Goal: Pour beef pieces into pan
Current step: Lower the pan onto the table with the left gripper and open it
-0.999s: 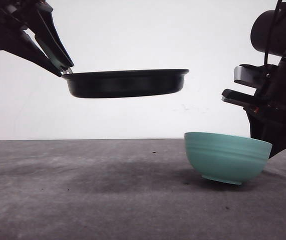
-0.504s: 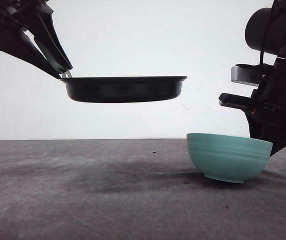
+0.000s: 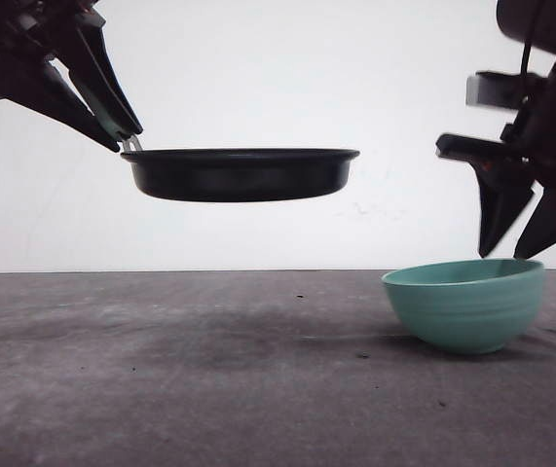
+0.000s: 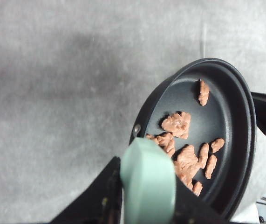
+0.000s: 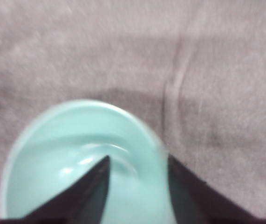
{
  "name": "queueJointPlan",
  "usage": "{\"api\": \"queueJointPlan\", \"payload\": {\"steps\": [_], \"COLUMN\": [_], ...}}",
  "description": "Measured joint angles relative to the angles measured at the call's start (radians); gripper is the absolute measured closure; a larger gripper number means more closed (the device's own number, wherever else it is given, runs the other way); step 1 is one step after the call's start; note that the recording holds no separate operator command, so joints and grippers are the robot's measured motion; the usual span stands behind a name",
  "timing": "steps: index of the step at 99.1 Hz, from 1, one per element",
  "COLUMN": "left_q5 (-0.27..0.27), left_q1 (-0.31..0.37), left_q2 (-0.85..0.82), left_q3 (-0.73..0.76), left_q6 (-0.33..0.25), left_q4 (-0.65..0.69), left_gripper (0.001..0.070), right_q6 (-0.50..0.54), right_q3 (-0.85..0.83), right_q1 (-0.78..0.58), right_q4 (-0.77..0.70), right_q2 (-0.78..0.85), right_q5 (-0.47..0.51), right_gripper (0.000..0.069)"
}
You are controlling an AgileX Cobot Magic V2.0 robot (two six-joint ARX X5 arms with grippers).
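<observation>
While clamped on mint-green handle [image 4: 147, 184], left gripper [image 3: 122, 131] holds black pan [image 3: 239, 173] level, high above grey table [image 3: 209, 379]; beef pieces [image 4: 185, 149] inside, just beyond fingertips. Right gripper [image 3: 516, 251] parted, empty, tips above upright teal bowl [image 3: 466, 304].

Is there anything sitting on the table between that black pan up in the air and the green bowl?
No. In the front view, only bare grey table lies between the raised pan and the bowl.
</observation>
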Motion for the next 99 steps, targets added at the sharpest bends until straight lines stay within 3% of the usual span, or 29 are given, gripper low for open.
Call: {"api": "queueJointPlan", "payload": {"steps": [30, 49, 54, 62, 68, 84, 99], "left_q5": [-0.048, -0.049, -0.05, -0.05, -0.05, -0.05, -0.034], "left_q1": [0.0, 0.0, -0.002, -0.003, -0.004, -0.004, -0.004], "left_q2": [0.006, 0.096, 0.134, 0.186, 0.219, 0.287, 0.34], "left_q3": [0.0, 0.001, 0.001, 0.001, 0.001, 0.001, 0.001], "left_q6": [0.0, 0.0, 0.0, 0.0, 0.0, -0.005, -0.055], "left_q4": [0.029, 0.056, 0.064, 0.085, 0.101, 0.158, 0.216], "left_gripper": [0.0654, 0.0655, 0.0654, 0.0655, 0.0654, 0.0654, 0.0654], "right_q6": [0.0, 0.021, 0.028, 0.029, 0.029, 0.029, 0.029], "right_q3": [0.0, 0.0, 0.0, -0.001, -0.001, -0.001, -0.001], "right_q1": [0.0, 0.014, 0.027, 0.058, 0.083, 0.123, 0.13], "right_q4": [-0.012, -0.094, -0.123, -0.148, -0.146, -0.16, -0.253], "right_q2": [-0.008, -0.14, -0.195, -0.283, -0.354, -0.499, -0.545], "right_q5": [0.0, 0.001, 0.001, 0.001, 0.001, -0.002, 0.02], "right_gripper": [0.0414, 0.0419, 0.0465, 0.0603, 0.0654, 0.0684, 0.0686]}}
